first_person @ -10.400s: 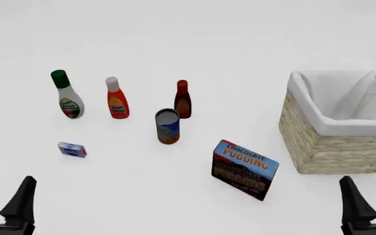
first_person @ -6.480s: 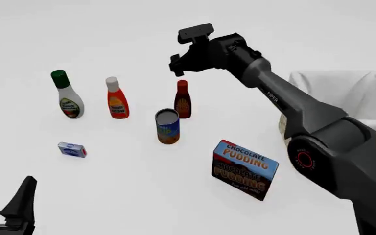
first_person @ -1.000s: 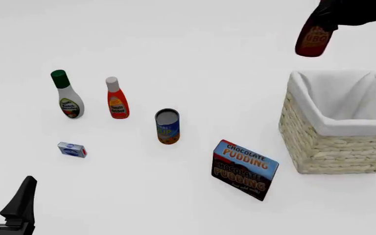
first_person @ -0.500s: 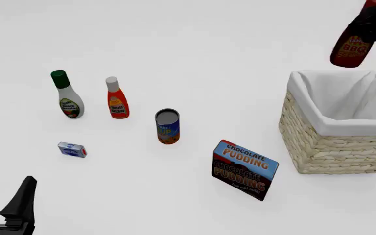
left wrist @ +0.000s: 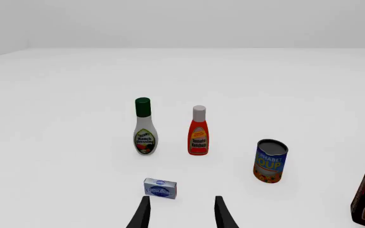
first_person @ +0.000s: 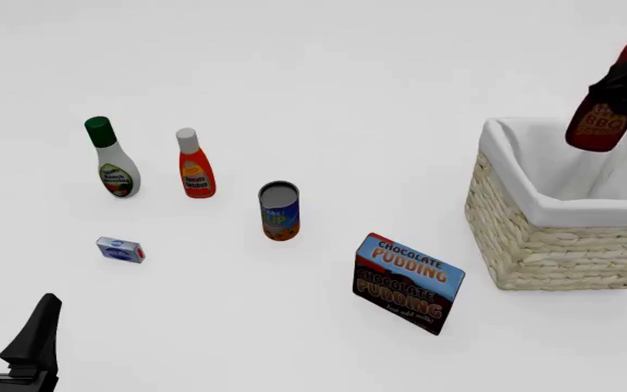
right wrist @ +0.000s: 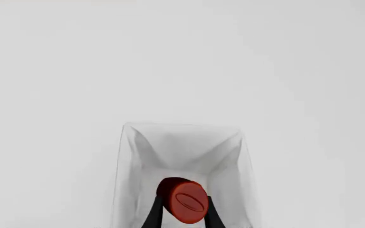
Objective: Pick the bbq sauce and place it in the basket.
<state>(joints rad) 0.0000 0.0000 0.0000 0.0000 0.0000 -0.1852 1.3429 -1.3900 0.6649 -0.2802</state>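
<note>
Holding the dark reddish-brown BBQ bottle by its neck, your right gripper hangs over the tan wicker basket for release.

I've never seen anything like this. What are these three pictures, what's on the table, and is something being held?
These are simulator renders of a two-armed robot at a table. The front view looks down from above. The others come from cameras behind each gripper. The right gripper holds the bbq sauce tilted over the basket, with the red cap facing its camera. The left gripper waits open and empty near a small blue box. On the table stand a ranch bottle, a ketchup bottle, a soup can and a pudding box.
</note>
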